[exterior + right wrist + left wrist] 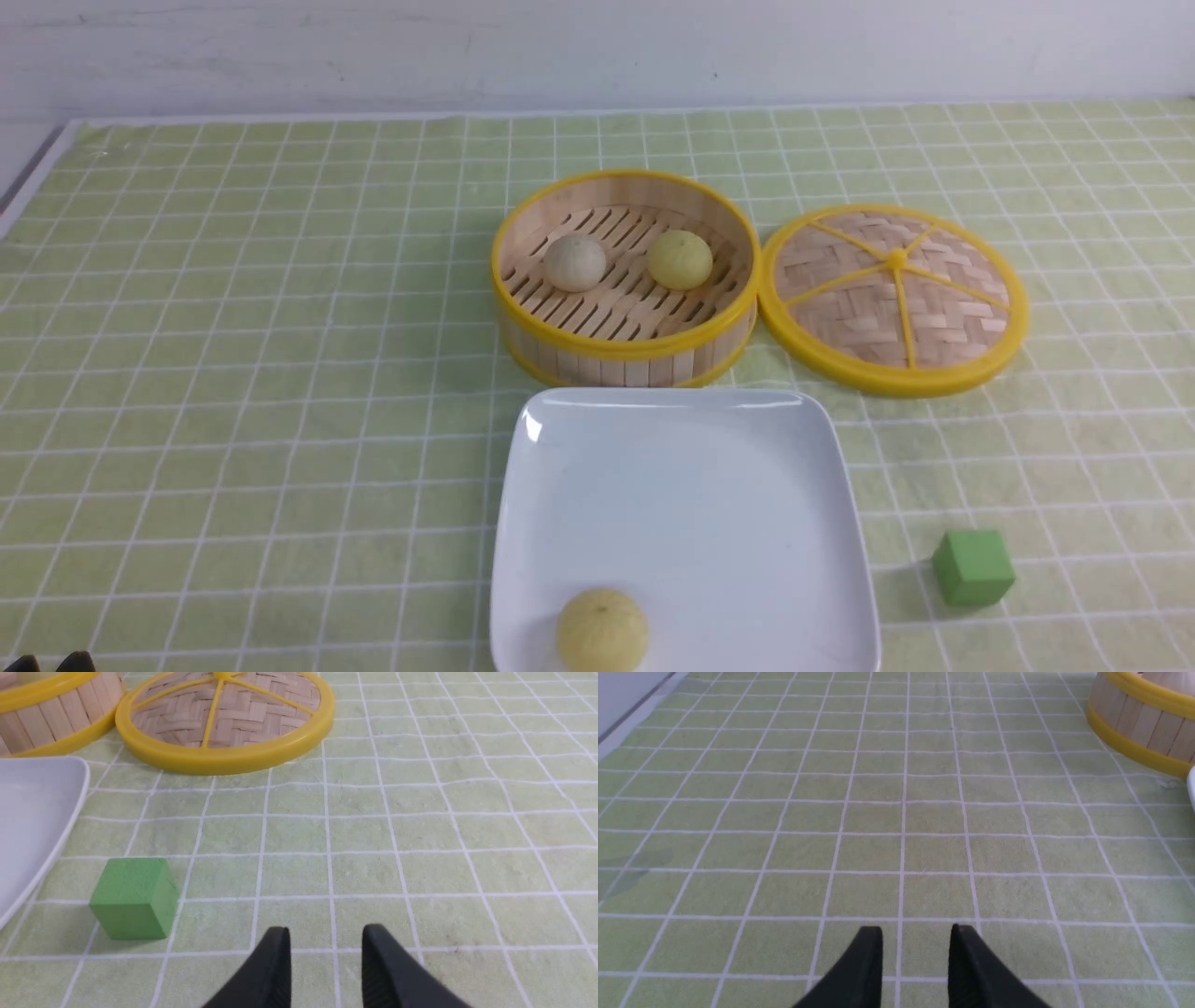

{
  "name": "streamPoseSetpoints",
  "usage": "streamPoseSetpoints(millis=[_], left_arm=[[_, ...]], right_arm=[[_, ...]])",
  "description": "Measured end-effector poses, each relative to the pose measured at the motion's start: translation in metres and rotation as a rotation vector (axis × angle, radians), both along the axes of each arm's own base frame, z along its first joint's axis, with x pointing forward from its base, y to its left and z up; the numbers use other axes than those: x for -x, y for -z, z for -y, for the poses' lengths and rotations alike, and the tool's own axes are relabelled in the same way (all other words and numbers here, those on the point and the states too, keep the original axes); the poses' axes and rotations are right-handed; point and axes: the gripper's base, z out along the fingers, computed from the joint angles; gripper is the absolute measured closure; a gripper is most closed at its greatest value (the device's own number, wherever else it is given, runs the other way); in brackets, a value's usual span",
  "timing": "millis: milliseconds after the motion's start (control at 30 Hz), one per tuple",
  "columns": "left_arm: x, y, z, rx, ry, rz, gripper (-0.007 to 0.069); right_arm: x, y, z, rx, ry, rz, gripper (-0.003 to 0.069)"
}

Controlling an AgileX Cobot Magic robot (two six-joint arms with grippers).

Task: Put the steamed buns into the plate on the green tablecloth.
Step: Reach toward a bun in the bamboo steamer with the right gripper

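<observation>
1. Underfoot, a light yellow-green tablecloth [233,373] with a grid of thin white lines. It covers the whole table, and the wrist views show a soft, towel-like nap.
2. Near centre, a large glossy white square plate [691,504] lies flat on the cloth, with rounded corners and a raised rim. It sits just in front of the steamer.
3. One pale yellow steamed bun [602,630] sits on the plate by its near edge, left of the middle. It is a matte little dome with a dimpled top.
4. Behind the plate stands a round bamboo steamer [635,369]. Its wall is made of upright wooden strips, its floor is slatted, and smooth yellow bands run around top and bottom.
5. Inside it are two more: a greyish-beige steamed bun [574,262] on the left and a second pale yellow steamed bun [680,259] on the right. Both rest on the slats, apart from each other.
6. Just right of the steamer lies a round woven bamboo lid [896,299], rim against rim or very nearly. It has a basket-weave face, a yellow hoop and yellow spokes running out from a central hub.
7. A small matte green cube [973,567] stands on the cloth to the right of the plate, clear of it.
8. The left gripper [916,933] has black tapered fingers standing apart, with only cloth between them — it holds nothing. It is over bare cloth to the left of the plate.
9. The right gripper [327,933] looks the same: jaws apart and empty, over the cloth on the right side, near the cube.
</observation>
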Motion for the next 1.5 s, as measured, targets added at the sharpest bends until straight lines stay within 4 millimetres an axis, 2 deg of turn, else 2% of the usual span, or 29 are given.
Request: streamPoseSetpoints(millis=[700, 767, 800, 833, 867, 900, 1000, 1100, 1267, 1333, 1400, 1433, 1467, 1500], left_arm=[[0.000, 0.000, 0.000, 0.016, -0.003, 0.000, 0.0385], [0.000, 0.000, 0.003, 0.157, -0.017, -0.006, 0.0385], [0.000, 0.000, 0.003, 0.157, -0.017, -0.006, 0.0385], [0.000, 0.000, 0.007, 0.364, -0.036, -0.017, 0.0385], [0.000, 0.000, 0.008, 0.424, -0.042, -0.021, 0.0385], [0.001, -0.001, 0.011, 0.633, -0.063, -0.040, 0.0385], [0.001, -0.002, 0.018, 1.002, -0.105, -0.091, 0.0384], [0.002, -0.002, 0.020, 1.136, -0.124, -0.110, 0.0384], [0.001, -0.004, 0.018, 1.115, -0.124, -0.071, 0.0386], [0.002, -0.010, 0.019, 1.114, -0.114, -0.075, 0.0404], [0.005, -0.026, 0.020, 1.071, -0.077, -0.060, 0.0440], [0.008, -0.041, 0.020, 1.026, -0.046, -0.036, 0.0468], [0.009, -0.048, 0.020, 1.004, -0.033, -0.024, 0.0482], [0.015, -0.074, 0.020, 0.922, 0.003, 0.006, 0.0535]], right_arm=[[0.000, -0.001, 0.000, -0.015, 0.000, 0.013, 0.0419], [-0.001, -0.001, -0.003, -0.124, 0.011, 0.016, 0.0419], [-0.001, -0.001, -0.003, -0.155, 0.012, 0.016, 0.0419], [-0.001, -0.001, -0.007, -0.324, 0.027, 0.009, 0.0419], [-0.001, -0.001, -0.008, -0.387, 0.035, 0.004, 0.0419], [0.000, -0.002, -0.011, -0.567, 0.052, -0.013, 0.0419], [0.000, -0.004, -0.017, -0.867, 0.074, -0.043, 0.0419], [0.000, -0.006, -0.019, -0.982, 0.079, -0.051, 0.0419], [-0.001, -0.011, -0.018, -1.014, 0.081, -0.004, 0.0420], [0.000, -0.025, -0.017, -0.978, 0.051, 0.043, 0.0437], [0.003, -0.046, -0.017, -0.905, 0.010, 0.114, 0.0469], [0.005, -0.061, -0.016, -0.837, -0.016, 0.157, 0.0498], [0.006, -0.067, -0.016, -0.806, -0.026, 0.172, 0.0512], [0.007, -0.088, -0.016, -0.673, -0.047, 0.189, 0.0566]])
